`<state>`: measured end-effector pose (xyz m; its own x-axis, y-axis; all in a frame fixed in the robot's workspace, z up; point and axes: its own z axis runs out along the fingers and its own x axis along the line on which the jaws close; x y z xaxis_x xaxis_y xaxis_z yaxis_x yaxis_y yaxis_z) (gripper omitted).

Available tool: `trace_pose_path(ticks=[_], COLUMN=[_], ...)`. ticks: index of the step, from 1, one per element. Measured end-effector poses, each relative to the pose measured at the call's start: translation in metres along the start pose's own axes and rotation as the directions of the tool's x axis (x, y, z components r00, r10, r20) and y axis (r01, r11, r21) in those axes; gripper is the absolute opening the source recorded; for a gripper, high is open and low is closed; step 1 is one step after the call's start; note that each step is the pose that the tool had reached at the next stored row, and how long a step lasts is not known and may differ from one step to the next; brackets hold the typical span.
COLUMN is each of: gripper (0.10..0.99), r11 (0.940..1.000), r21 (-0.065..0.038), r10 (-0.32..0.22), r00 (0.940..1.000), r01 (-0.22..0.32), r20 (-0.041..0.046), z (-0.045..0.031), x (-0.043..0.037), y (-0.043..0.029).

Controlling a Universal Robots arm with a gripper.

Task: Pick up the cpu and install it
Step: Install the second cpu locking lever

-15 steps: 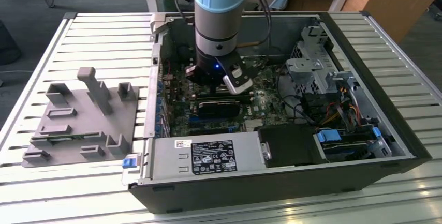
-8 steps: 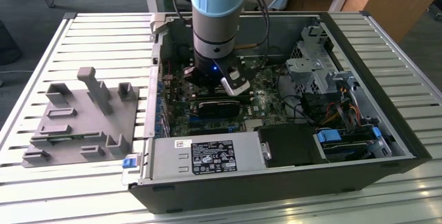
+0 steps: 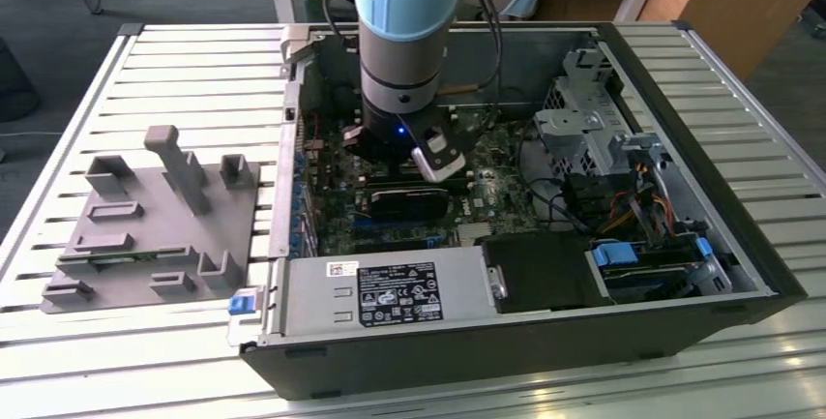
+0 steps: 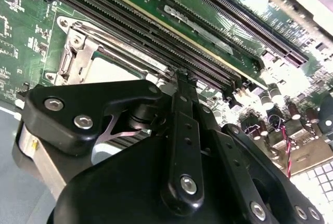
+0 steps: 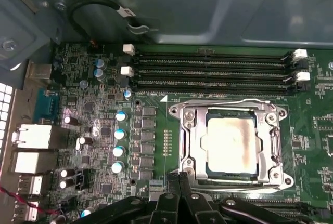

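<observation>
Hovering close over the motherboard (image 5: 104, 130) with the gripper (image 5: 179, 182) clenched on nothing, seemingly because the cpu (image 5: 232, 146) is already lying flat in the socket (image 5: 190, 141), just beside the memory slots (image 5: 208, 70).

Slatted metal table (image 3: 155, 51) carries open computer case (image 3: 722, 196) and, apparently loose, grey fixture plate (image 3: 142, 235)
</observation>
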<state>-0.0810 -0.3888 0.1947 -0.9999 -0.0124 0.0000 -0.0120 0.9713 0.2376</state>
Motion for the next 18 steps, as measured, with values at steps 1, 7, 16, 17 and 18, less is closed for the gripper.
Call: trace_pose_path(ticks=[1, 7, 16, 17, 18], gripper=[0.106, 0.106, 0.106, 0.106, 0.106], r11=[1.0, 0.9999, 0.9999, 0.9999, 0.9999], r21=[-0.003, -0.014, -0.015, -0.015, -0.015], r10=[0.0, -0.002, -0.002, -0.002, -0.002], r00=[1.0, 1.0, 1.0, 1.0, 1.0], r01=[0.0, 0.002, 0.002, 0.002, 0.002], r20=[0.0001, -0.0003, -0.0003, -0.0002, -0.0002], z=[0.0006, 0.0031, -0.0064, -0.0075, -0.0088], x=[0.0002, 0.0021, 0.0021, 0.0021, 0.0021], y=[-0.0001, -0.0007, 0.0016, 0.0019, 0.0022])
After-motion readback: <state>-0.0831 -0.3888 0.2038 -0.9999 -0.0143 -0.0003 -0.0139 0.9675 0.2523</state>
